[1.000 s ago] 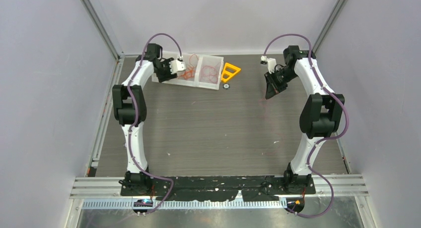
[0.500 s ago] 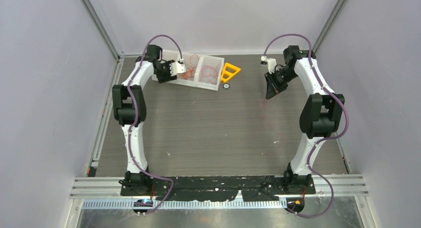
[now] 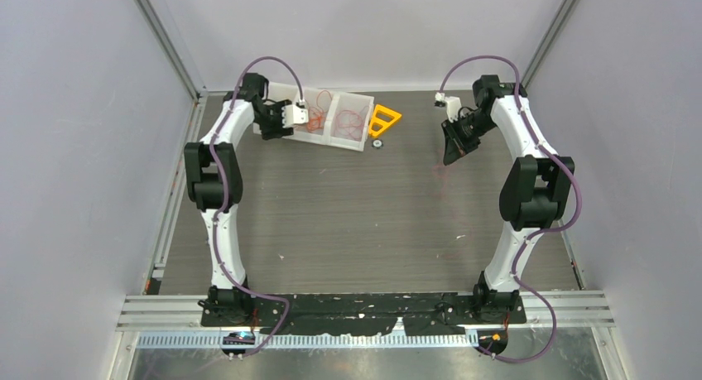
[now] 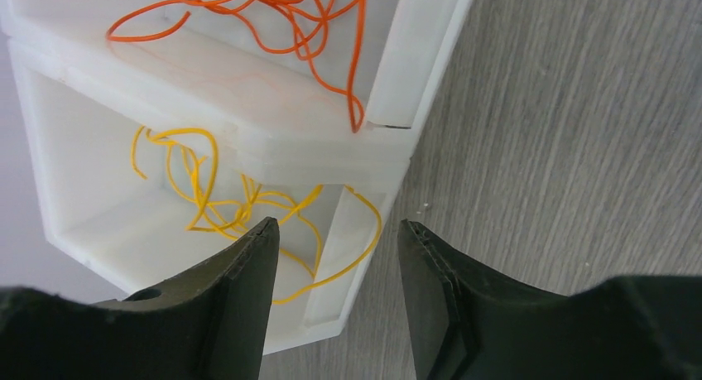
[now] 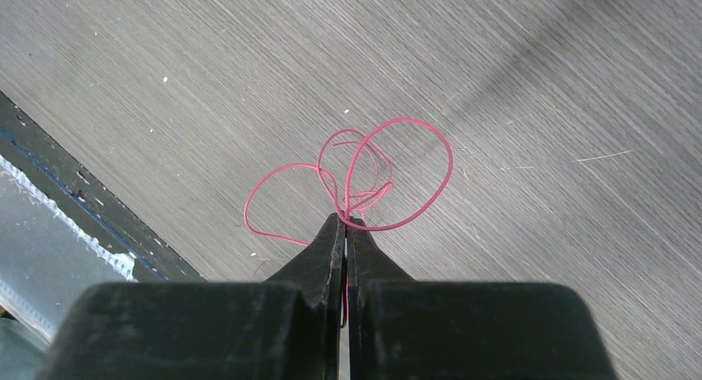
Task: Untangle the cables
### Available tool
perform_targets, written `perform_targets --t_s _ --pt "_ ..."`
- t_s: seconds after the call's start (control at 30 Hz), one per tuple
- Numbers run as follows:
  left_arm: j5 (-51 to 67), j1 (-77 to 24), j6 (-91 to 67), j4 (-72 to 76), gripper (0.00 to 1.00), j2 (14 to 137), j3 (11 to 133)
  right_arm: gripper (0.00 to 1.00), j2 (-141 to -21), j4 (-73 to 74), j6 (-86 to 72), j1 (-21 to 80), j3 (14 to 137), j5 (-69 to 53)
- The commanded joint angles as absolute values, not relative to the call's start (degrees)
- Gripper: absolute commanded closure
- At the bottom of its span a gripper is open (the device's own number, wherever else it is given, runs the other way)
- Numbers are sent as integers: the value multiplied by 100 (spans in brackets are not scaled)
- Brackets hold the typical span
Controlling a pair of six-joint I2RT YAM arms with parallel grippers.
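**Clerk:** Nearest item?
**Checker:** Table (image 3: 348, 223). Grey wood-grain top, both arm bases at six o'clock.

**Clerk:** Next?
**Checker:** Right gripper (image 5: 346, 223), at two o'clock from the table's centre. The claw is clenched, its tips pinching the red cable (image 5: 403, 161), a single thin strand in several loops spreading beyond the tips. I cannot tell whether the loops touch the table.

**Clerk:** Next?
**Checker:** Left gripper (image 4: 335, 231), at eleven o'clock. The claw is released, its fingers apart with nothing between them. It hangs over the corner of the white tray (image 4: 319, 152).

**Clerk:** Tray contents?
**Checker:** The tray has several compartments.
- The yellow cables (image 4: 207, 202) are a loose tangle in the compartment below the left gripper. One strand is draped over the wall on the table side.
- The orange cables (image 4: 286, 20) are a tangle in the compartment beyond the divider. One strand hooks down at the wall's end.

**Clerk:** Farthest?
**Checker:** Orange-yellow triangle (image 3: 383, 119), at twelve o'clock. It lies flat, just beside the tray's right end.
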State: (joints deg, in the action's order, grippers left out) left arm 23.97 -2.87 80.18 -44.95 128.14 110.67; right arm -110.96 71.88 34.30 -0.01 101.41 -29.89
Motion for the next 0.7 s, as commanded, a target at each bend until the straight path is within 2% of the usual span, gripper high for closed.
perform_targets --t_s 0.0,0.13,0.23,0.43,0.67 --pt "2314 -246 8014 -4332 45 12883 11466 95 -11073 7282 3444 0 10421 -2997" --pt "2202 -256 7891 -4094 53 13035 11563 95 -11089 7295 3450 0 10409 -2988" --pt "2175 -249 7890 -4215 54 13135 11723 95 -11099 7297 3453 0 10413 -2981" --pt "2409 -246 7915 -4340 40 12999 11524 95 -11193 7378 3498 0 10539 -2951" --pt "2474 -251 8004 -4471 38 13039 11538 95 -11269 7405 3511 0 10623 -2965"
